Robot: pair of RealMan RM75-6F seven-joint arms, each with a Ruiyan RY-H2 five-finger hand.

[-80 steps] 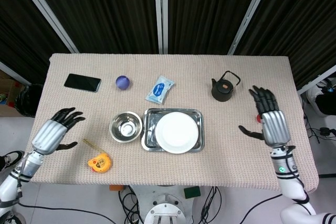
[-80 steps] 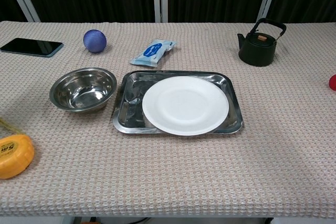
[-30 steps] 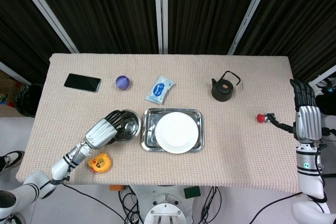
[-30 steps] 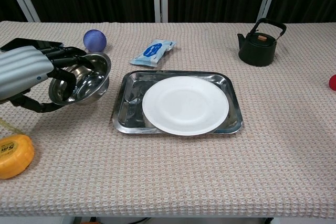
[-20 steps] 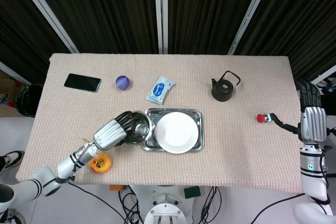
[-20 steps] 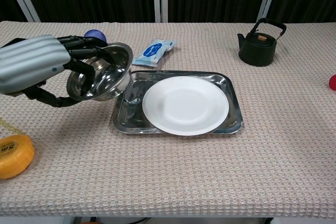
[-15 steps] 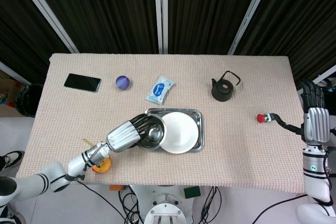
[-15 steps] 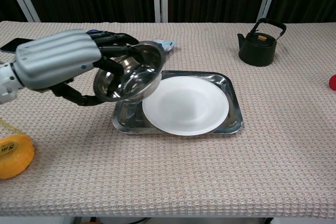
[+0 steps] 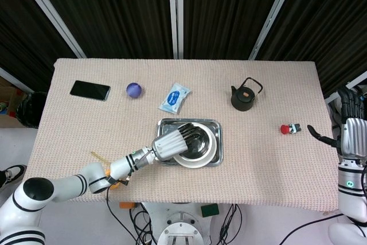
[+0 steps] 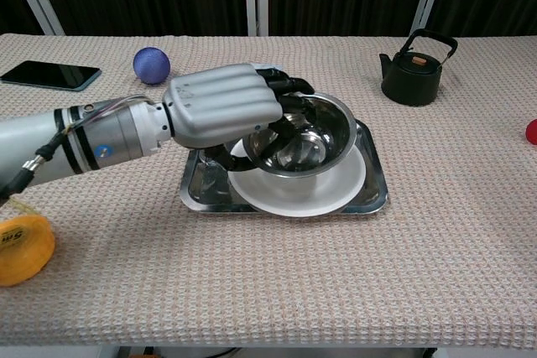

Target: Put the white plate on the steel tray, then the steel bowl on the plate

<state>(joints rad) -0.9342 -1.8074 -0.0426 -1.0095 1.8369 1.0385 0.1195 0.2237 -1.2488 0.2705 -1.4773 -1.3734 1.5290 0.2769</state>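
My left hand grips the near-left rim of the steel bowl, which tilts slightly over the white plate. The plate lies in the steel tray at the table's middle front. Whether the bowl touches the plate I cannot tell. My right hand hangs beyond the table's right edge with its fingers spread and nothing in it; the chest view does not show it.
A black kettle stands at the back right. A wipes packet, a purple ball and a phone lie along the back left. A yellow tape measure sits front left, a small red object far right.
My left hand took hold of the bowl at the tray's left, lifted it and carried it right over the plate. My right hand drew back off the table's right edge.
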